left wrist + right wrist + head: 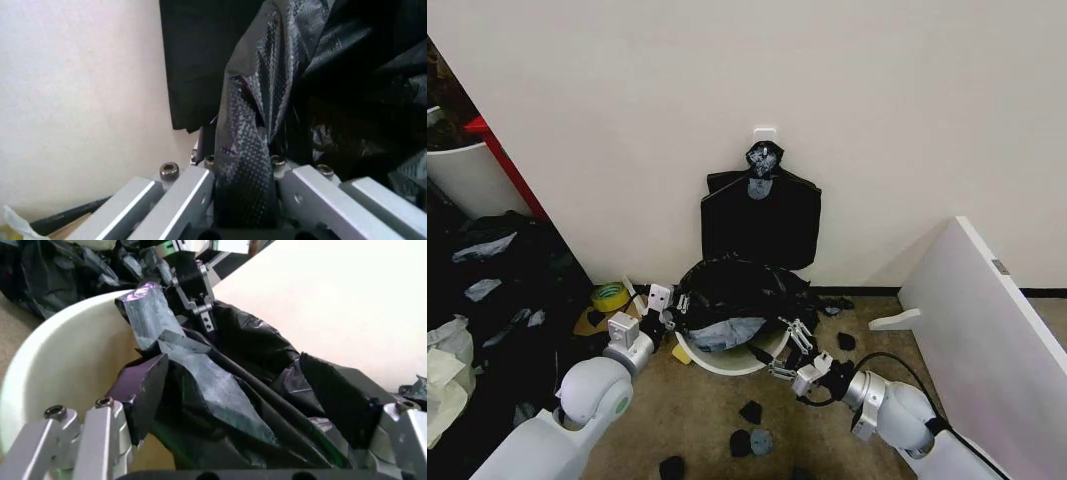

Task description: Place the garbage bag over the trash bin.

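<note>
A pale wall [727, 80] rose behind the work, with a white panel [987, 320] leaning to the right and a brown floor [707, 420] below. Against the wall hung a flat black bundle [760, 225] with a knotted top. Just in front of it the trash bin [727, 362] stood on the floor, tilted so its white rim faced the robot, and the garbage bag [742, 292] lay bunched over its far rim and mouth, crinkled and glossy. The left gripper [670, 305] was at the bin's left edge; in the left wrist view its jaws were closed on a stretched strip of the garbage bag [243, 165]. The right gripper [792, 350] was at the bin's right front rim; in the right wrist view its jaws stood wide apart with folds of the bag [220, 390] lying between them beside the white rim [60, 355], and the pictures did not settle whether they held anything. A roll of yellow tape [610, 296] lay left of the bin, and 4 small black scraps [750, 412] lay on the floor nearer the robot.
</note>
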